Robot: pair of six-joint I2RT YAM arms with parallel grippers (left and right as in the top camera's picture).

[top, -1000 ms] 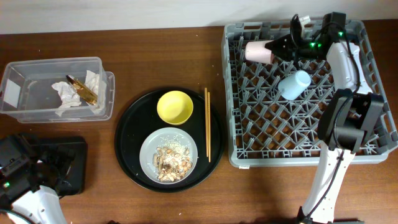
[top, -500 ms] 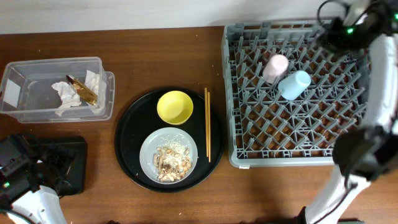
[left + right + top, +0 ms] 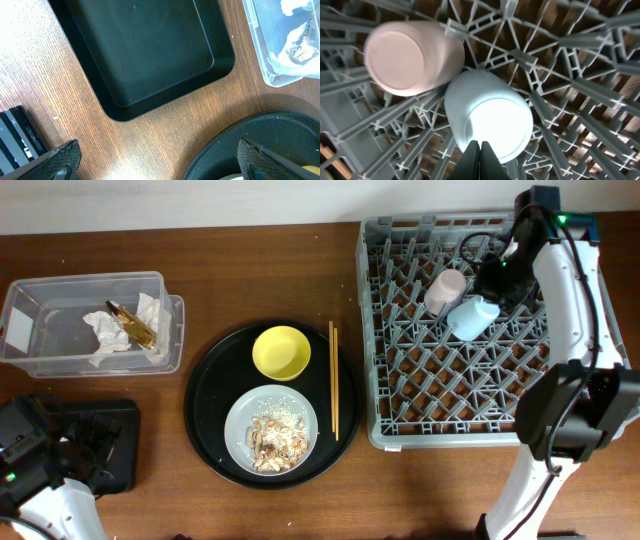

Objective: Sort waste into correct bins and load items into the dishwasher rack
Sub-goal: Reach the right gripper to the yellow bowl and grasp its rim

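Note:
The pink cup [image 3: 444,288] and the light blue cup [image 3: 473,315] lie side by side, touching, in the grey dishwasher rack [image 3: 400,410]. My right gripper [image 3: 497,280] is shut and empty just above the blue cup [image 3: 490,117], with the pink cup [image 3: 410,57] to its left. The yellow bowl [image 3: 281,352], the grey-white plate [image 3: 238,418] with food scraps [image 3: 275,438] and the chopsticks [image 3: 334,380] sit on the round black tray. My left gripper [image 3: 160,160] is open and empty near the black rectangular tray [image 3: 145,50].
The clear box [image 3: 60,330] at the left holds white napkins [image 3: 105,330] and the gold wrapper [image 3: 132,323]. The round black tray [image 3: 215,380] lies between the box and the rack. The left arm [image 3: 30,455] sits at the front left corner.
The right gripper let go of the pink cup, which now rests beside the blue cup. The arm swung to the back right and came back over the cups. The left arm has not moved.

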